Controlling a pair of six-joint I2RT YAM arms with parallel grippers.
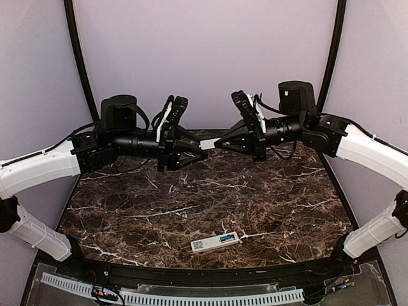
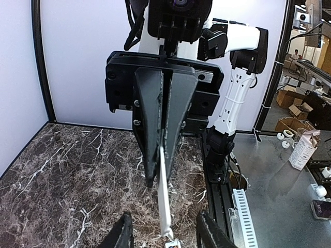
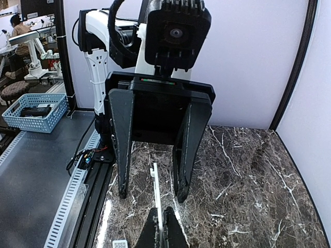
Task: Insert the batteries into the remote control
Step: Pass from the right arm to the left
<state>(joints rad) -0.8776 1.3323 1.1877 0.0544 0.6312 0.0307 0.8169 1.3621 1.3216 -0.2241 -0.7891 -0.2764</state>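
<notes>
Right gripper [image 2: 158, 170] is clamped on a thin white plate [image 2: 164, 206] in mid-air, left gripper [image 3: 152, 194] gapes around it untouching; remote control [image 1: 215, 242] lies flat at the front of the table [image 1: 127, 217], judged light, rigid and slick, best gripped across its long edges.

pretty even soft light from overhead, no hard shadows, mild sheen on the marble table [image 1: 210, 210], top view kinda soft with edges bowing wide-angle style, wrist views crisp on the white cover plate [image 2: 164, 201], left gripper [image 2: 165, 235] tips blurry at frame bottom

One remote control [image 1: 215, 242], one white cover plate [image 1: 207, 144], two arms [image 1: 38, 169] [image 1: 370, 150]
</notes>
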